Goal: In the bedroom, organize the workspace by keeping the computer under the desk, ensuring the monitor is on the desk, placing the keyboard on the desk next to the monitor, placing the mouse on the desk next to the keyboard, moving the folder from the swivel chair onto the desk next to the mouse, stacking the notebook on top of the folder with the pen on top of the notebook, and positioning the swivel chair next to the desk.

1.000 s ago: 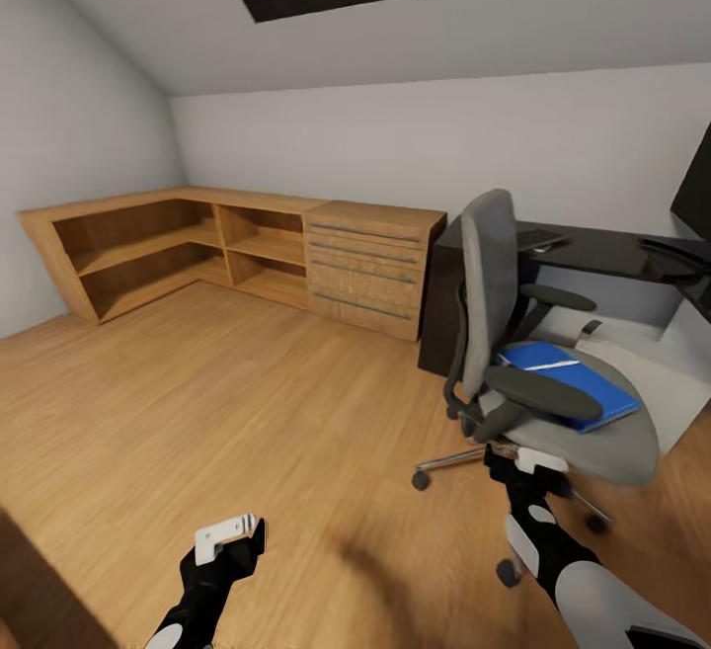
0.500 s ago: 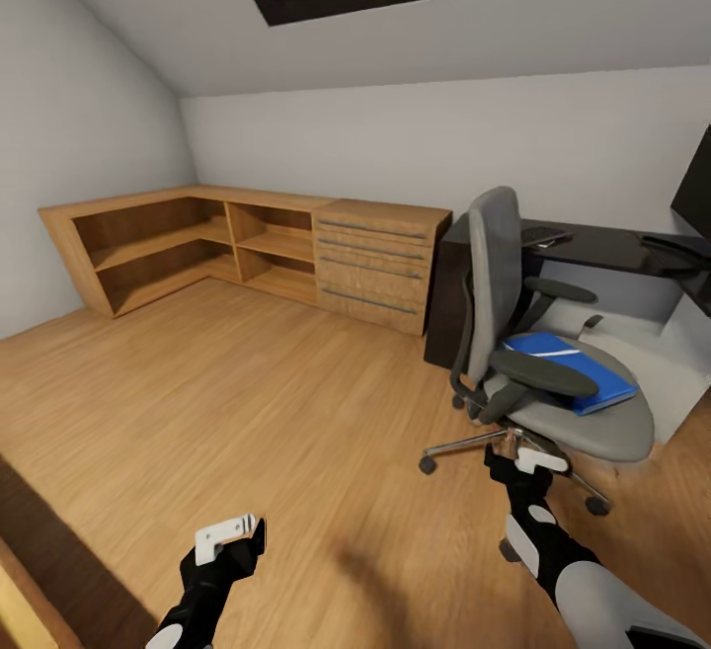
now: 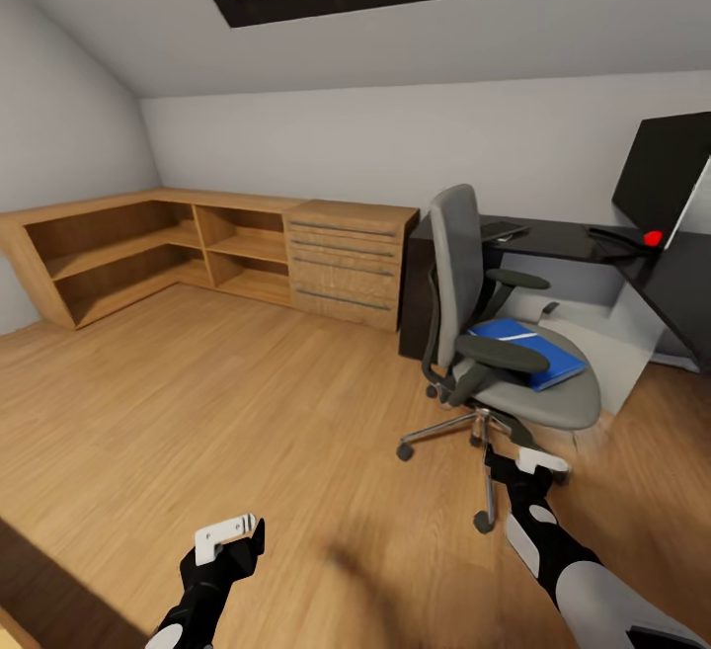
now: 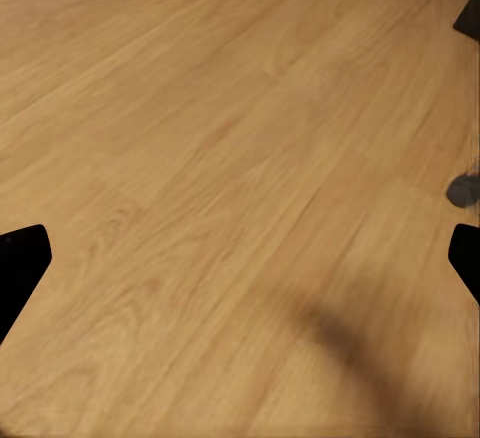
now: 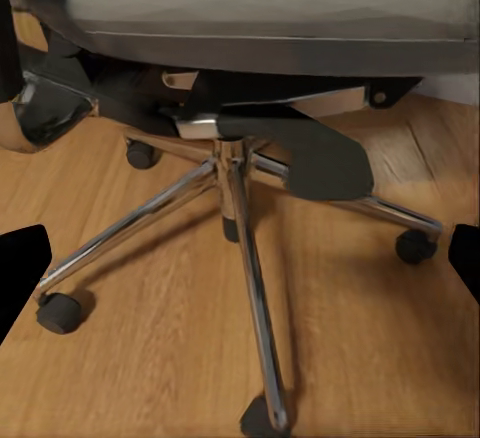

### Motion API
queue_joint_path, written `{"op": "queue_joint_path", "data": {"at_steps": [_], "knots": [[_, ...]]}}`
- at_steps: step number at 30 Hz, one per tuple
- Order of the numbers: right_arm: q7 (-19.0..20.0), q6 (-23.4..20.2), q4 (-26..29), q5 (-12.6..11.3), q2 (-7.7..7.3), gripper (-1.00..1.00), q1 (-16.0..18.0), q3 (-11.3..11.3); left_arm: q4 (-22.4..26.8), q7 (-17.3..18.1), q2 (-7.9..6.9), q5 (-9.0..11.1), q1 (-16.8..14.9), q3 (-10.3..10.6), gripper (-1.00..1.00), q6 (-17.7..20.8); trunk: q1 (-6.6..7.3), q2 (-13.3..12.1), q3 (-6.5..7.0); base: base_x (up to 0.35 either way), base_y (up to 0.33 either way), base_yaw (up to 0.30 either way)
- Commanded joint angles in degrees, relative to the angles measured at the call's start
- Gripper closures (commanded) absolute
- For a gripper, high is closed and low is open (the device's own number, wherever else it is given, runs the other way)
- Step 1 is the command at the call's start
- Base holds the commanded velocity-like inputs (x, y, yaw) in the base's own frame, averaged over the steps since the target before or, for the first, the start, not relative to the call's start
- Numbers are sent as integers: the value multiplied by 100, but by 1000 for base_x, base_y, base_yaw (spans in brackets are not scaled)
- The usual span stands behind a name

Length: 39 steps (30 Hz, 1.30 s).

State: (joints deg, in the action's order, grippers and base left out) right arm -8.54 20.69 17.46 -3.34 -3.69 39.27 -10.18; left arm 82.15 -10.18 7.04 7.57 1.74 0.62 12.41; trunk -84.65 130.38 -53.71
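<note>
While the swivel chair (image 3: pixel 494 333) stands on the wooden floor (image 3: pixel 247 412) just in front of the desk (image 3: pixel 553 239), its tall back turned toward the light-wood dresser (image 3: pixel 348 264), the blue folder (image 3: pixel 528 353) lies flat on its grey seat with the pen (image 3: pixel 517 337) resting across its top. No notebook can be made out between them from here. On the desk, the monitor (image 3: pixel 660 180) stands near the far right corner, its red dot at the lower corner of the screen, and the keyboard (image 3: pixel 502 230) lies near the desk's left end, well apart from the monitor. Low open shelves (image 3: pixel 138 249) run along the wall beside the dresser.

The left end effector (image 3: pixel 232 537) hangs over bare floor, well apart from the chair; in the left wrist view its two fingertips (image 4: pixel 20 268) sit at opposite edges of the picture, spread wide with nothing between them. The right end effector (image 3: pixel 528 466) is low, near the chair's chrome star base (image 5: pixel 235 218); in the right wrist view its fingertips (image 5: pixel 20 268) are likewise spread wide and hold nothing, with the base and castors just ahead and the seat's underside above them.
</note>
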Motion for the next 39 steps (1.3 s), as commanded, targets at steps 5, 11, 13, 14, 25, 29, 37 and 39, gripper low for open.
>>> {"op": "queue_joint_path", "data": {"at_steps": [5,11,13,14,25,29,37,39], "knots": [[8,-11,-13,-52,0,-100,3,3,13,-36,-1,60,2,7,-100,25,1,2,7,-3,1,-260],[15,-207,-30,-224,-2,-100,5,-8,12,-40,-1,60,2,6,-100,23,1,2,22,0,0,-269],[21,-388,-22,-396,-10,-100,7,-10,12,-42,-1,60,2,3,-100,23,1,2,28,0,0,-270],[24,-529,-15,-539,-18,-100,8,-10,12,-43,-1,60,2,2,-100,24,1,2,32,0,0,-270],[290,-2182,38,-1966,-261,-100,8,-37,12,-45,-1,57,2,-1,-100,19,1,2,74,0,0,-268],[632,-2788,107,-2498,-475,-100,7,-42,12,-45,-1,53,2,-1,-100,18,1,2,80,0,0,-161],[889,-3468,331,-4360,-782,-100,9,-253,12,-46,-1,49,2,0,-100,20,1,2,83,0,0,-33],[908,-3568,347,-4844,-845,-100,7,-306,12,-46,-1,50,2,0,-100,20,1,2,83,0,0,-6]]}}
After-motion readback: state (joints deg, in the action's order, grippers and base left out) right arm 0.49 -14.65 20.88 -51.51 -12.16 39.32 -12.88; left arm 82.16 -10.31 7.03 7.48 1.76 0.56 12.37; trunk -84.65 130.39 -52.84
